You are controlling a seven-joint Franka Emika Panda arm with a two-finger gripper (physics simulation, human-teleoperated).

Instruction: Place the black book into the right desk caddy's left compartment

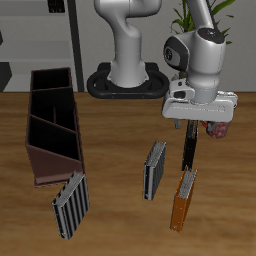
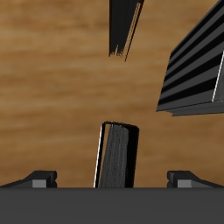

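1. Fingers (image 2: 39,179) of my pincer (image 2: 114,178), two in number, stand wide apart, one on each side of the black book (image 2: 118,156). Neither pad touches it, so nothing is gripped.
2. One black book (image 1: 189,150) stands upright on end directly under my pincer (image 1: 192,128), well apart from the caddy. I cannot tell whether its lower edge meets the table (image 1: 120,130).
3. One orange-brown book (image 1: 183,200) stands just beyond it, nearer the table's front edge; in the wrist view it shows edge-on (image 2: 125,26).
4. Two grey-and-black striped books: one (image 1: 155,168) beside the black book (image 2: 194,70), the other (image 1: 70,205) near the caddy's front end.
5. One right desk caddy (image 1: 58,167), reddish-brown, is open-topped and split into four sections.
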